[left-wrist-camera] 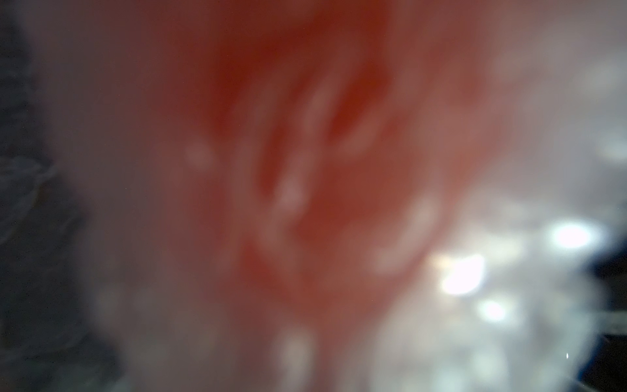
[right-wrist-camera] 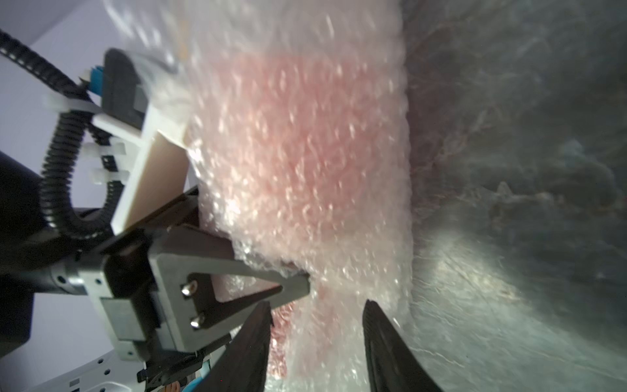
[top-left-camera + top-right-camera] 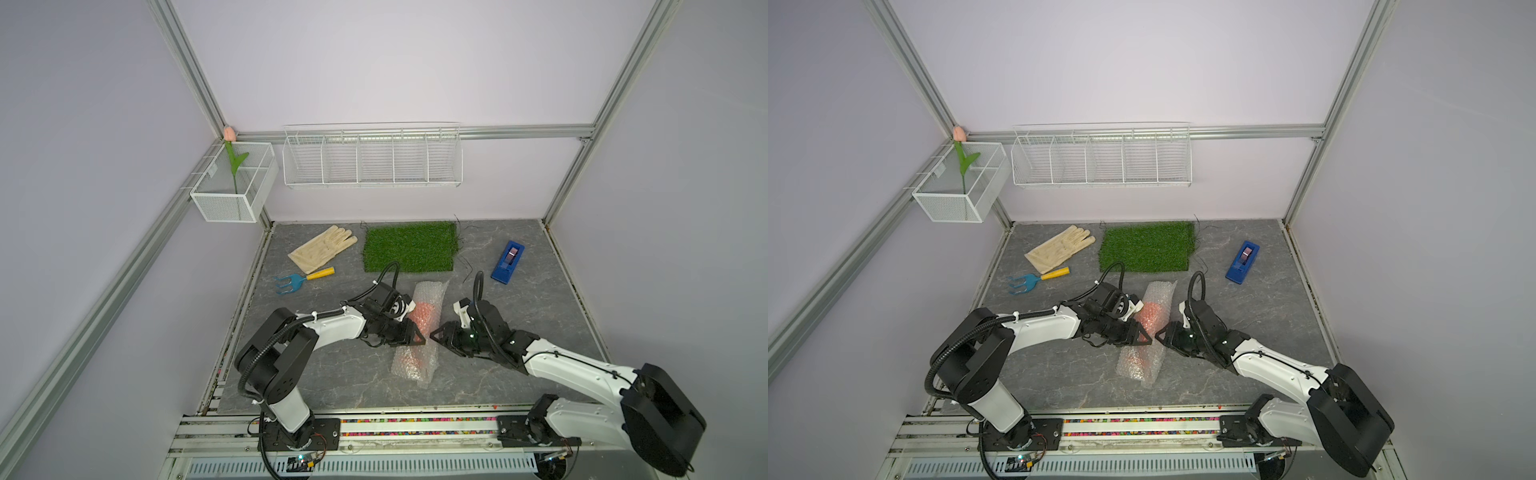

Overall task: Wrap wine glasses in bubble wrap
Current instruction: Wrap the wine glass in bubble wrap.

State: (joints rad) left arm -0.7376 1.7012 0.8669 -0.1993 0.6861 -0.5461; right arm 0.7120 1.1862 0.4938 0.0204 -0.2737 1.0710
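White mesh box on the left wall holds one fake tulip, standing upright. Wire rack with divided compartments hangs on the back wall.

The bubble wrap is rolled into a tube and lies on the table, mid-front, between the two arms. The goblet is inside it, lying down, and shows only as an orange-red patch through the whitish film, in both top views.

The left gripper is on the roll's middle. The right wrist view shows one of its fingers pressing into the wrap and the other hidden, so I cannot tell if it is clamped. The right gripper sits just beside the roll with its jaws apart and wrap beyond the tips, not pinched.

The left wrist view is only a red-and-white blur, probably wrap right against the lens. The top views alone show the glove, hand rake, grass mat and tape dispenser farther back.
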